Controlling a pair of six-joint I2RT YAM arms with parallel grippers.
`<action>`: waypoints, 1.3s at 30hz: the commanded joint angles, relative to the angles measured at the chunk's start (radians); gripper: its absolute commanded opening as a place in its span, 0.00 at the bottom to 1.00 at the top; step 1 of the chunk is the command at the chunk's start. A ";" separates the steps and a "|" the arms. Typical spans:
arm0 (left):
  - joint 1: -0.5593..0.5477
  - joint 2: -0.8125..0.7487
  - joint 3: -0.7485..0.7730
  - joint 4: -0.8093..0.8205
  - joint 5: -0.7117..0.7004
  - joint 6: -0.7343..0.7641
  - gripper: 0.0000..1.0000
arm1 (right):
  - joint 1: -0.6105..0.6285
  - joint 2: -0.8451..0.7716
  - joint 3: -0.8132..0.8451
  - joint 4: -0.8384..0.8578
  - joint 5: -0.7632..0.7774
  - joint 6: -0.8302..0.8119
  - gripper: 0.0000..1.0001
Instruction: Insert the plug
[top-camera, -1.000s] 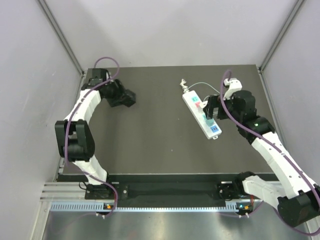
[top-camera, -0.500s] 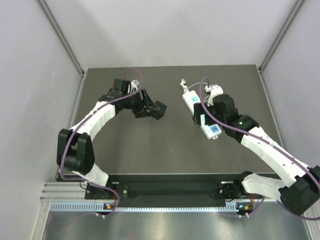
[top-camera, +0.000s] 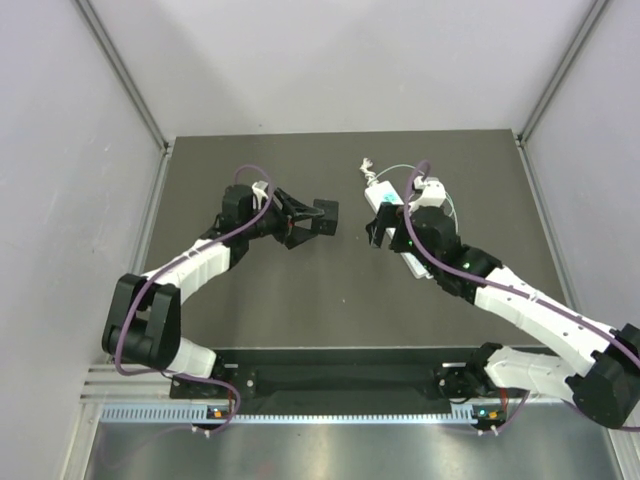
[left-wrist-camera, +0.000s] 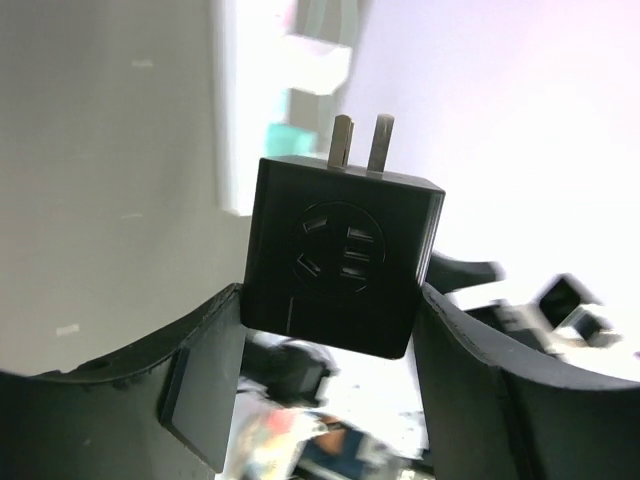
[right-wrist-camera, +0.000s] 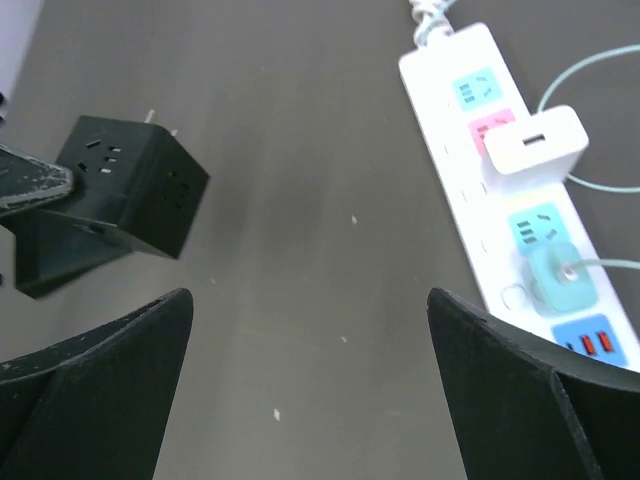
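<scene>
My left gripper (top-camera: 312, 220) is shut on a black cube plug (top-camera: 325, 211) and holds it above the table, left of the white power strip (top-camera: 380, 196). In the left wrist view the cube (left-wrist-camera: 340, 260) sits between my fingers (left-wrist-camera: 205, 380) with its two metal prongs pointing away from me. My right gripper (top-camera: 385, 232) is open and empty, hovering beside the strip's left side. In the right wrist view (right-wrist-camera: 310, 330) the cube (right-wrist-camera: 130, 195) is at the upper left and the strip (right-wrist-camera: 450, 110) at the upper right.
A white charger (right-wrist-camera: 535, 140) is plugged into the strip's pink socket and a teal plug (right-wrist-camera: 555, 275) sits lower down, both with thin cables. A blue socket (right-wrist-camera: 595, 340) is at the strip's near end. Grey walls enclose the dark table (top-camera: 300, 300).
My left arm has swung right across the table with the cube toward the strip. My right arm has moved left and lower, off the strip's right side to its left side.
</scene>
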 joint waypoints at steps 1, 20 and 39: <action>-0.029 -0.036 -0.028 0.410 -0.007 -0.294 0.00 | 0.057 0.022 0.021 0.183 0.140 0.076 1.00; -0.238 0.275 -0.085 1.439 -0.311 -0.829 0.00 | 0.128 0.082 -0.159 1.043 0.257 0.202 1.00; -0.356 0.329 0.046 1.533 -0.430 -0.800 0.00 | 0.206 -0.019 -0.084 0.728 0.586 0.205 1.00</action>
